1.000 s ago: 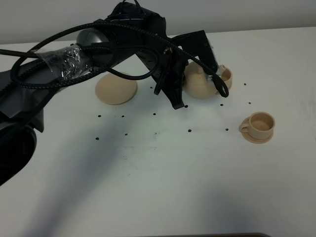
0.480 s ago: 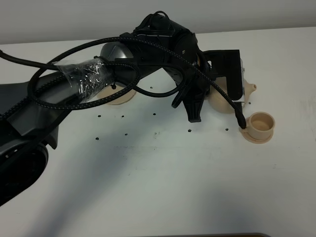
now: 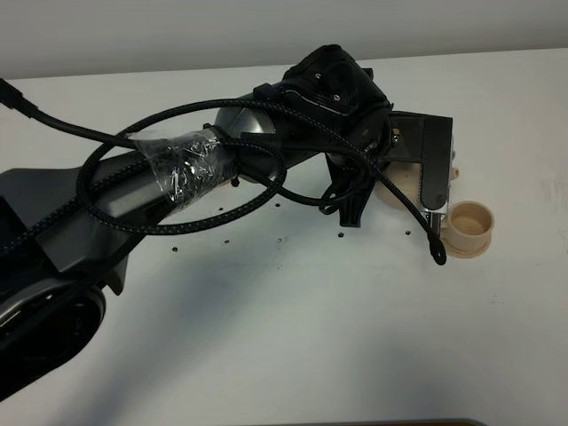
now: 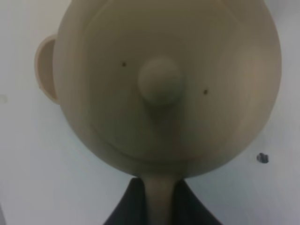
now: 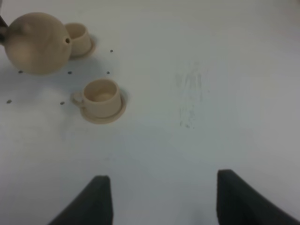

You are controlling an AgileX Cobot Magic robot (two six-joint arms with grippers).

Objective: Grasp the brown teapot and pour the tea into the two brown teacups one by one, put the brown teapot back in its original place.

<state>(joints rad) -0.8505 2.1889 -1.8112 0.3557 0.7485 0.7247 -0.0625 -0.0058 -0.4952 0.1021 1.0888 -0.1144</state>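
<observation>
tan teapot held aloft just beside nearer teacup, likely positioned for pour; left tool clamped on its handle so it can tip; right tool parted, empty, well away from teacup.

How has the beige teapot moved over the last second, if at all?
Yes. The teapot has shifted right and toward the camera, ending close beside the front teacup, which has not moved.

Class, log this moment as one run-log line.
left gripper: shut on brown teapot handle | nearer teacup: beside teapot | right gripper: open
</observation>
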